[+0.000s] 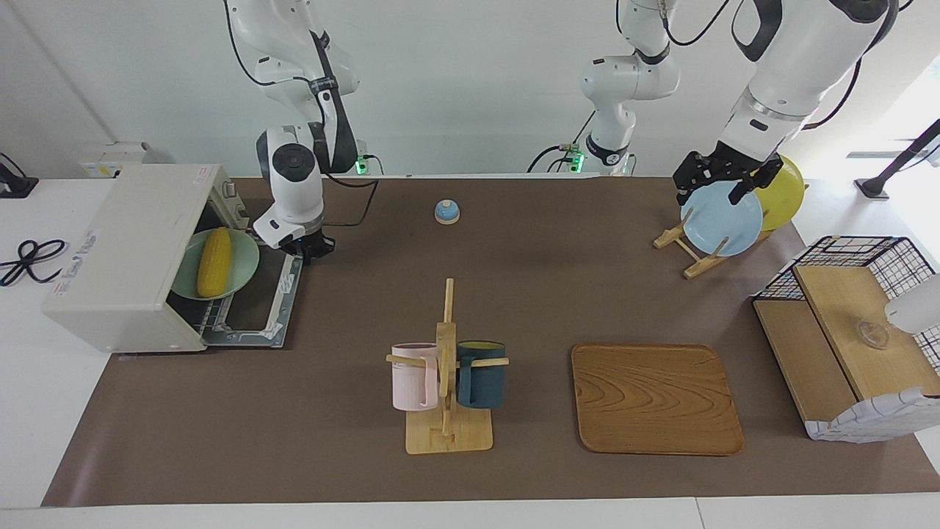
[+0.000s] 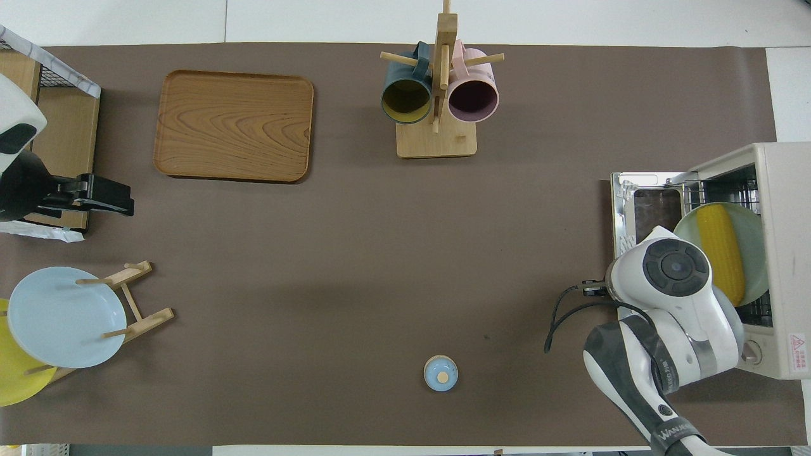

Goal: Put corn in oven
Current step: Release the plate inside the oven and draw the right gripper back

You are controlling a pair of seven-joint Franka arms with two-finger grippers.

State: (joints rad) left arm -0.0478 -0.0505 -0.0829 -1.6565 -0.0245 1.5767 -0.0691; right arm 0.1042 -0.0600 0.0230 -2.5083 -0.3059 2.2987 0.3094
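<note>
The yellow corn (image 1: 213,261) (image 2: 719,253) lies on a pale green plate (image 1: 246,261) on the wire rack inside the off-white oven (image 1: 125,242) (image 2: 782,190). The plate's rim sticks out over the dropped-open door (image 1: 253,312). My right gripper (image 1: 310,248) is shut and holds nothing; it hangs low beside the door's corner nearest the robots. In the overhead view its own wrist hides it. My left gripper (image 1: 716,192) (image 2: 127,199) waits open high up between the plate rack and the basket.
A plate rack (image 1: 694,250) holds a blue plate (image 1: 723,224) and a yellow one (image 1: 786,195). A mug stand (image 1: 446,433) with a pink mug and a dark blue mug, a wooden tray (image 1: 653,397), a small blue bell (image 1: 446,211) and a wire-and-wood basket (image 1: 844,330) also stand on the mat.
</note>
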